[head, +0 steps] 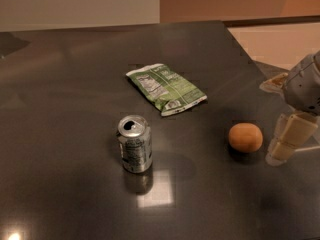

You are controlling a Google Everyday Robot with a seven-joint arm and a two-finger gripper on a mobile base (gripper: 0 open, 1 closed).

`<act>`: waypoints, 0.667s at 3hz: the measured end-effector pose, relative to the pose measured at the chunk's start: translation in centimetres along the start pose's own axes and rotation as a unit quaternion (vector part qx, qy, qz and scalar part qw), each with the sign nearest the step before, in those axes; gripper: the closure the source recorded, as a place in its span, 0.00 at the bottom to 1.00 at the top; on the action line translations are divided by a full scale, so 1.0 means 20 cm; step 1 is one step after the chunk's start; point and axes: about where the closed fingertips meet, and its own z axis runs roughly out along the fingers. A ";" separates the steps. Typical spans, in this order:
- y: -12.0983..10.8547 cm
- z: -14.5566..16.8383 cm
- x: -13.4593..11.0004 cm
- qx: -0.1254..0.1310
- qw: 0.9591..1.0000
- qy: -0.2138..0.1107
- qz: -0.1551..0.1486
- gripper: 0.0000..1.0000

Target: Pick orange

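Nearest, opened soda can upright on dark tabletop. Just beyond, best centred over the fruit and closed gently against rolling: tool, low at frame edge, grip open. Orange loose on tabletop between can and tool, close beside tool, not touching. Farthest, green snack bag lying flat.
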 end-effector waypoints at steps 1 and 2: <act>0.01 0.11 -0.03 -0.016 1.000 -0.015 -0.007 0.00; 0.02 0.20 -0.04 -0.025 0.999 -0.021 -0.014 0.00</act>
